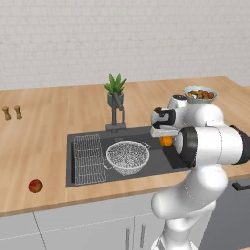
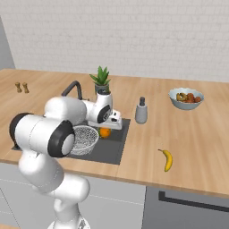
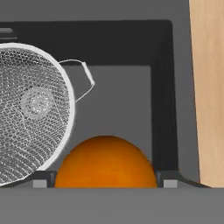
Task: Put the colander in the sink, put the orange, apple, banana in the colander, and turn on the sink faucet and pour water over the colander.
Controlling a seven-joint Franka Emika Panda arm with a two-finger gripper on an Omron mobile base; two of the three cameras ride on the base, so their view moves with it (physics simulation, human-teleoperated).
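Observation:
My gripper (image 3: 105, 179) is shut on the orange (image 3: 105, 162), whose sides meet both fingertips. It hangs over the right part of the dark sink (image 3: 122, 100), just right of the wire-mesh colander (image 3: 30, 109). From the base, the orange (image 1: 166, 141) shows under the hand beside the colander (image 1: 128, 155) standing in the sink (image 1: 73, 141). The apple (image 1: 35, 185) lies on the counter left of the sink. Right of the sink, near the front edge, lies the banana (image 2: 167, 159). The faucet (image 1: 116, 114) stands behind the basin; no stream shows.
A flat wire rack (image 1: 89, 158) lies in the sink's left part. A potted plant (image 1: 115, 88) stands behind the faucet. A soap dispenser (image 2: 141, 111) and a pale bowl of fruit (image 2: 186, 98) sit at the right. Two shakers (image 1: 11, 113) stand far left.

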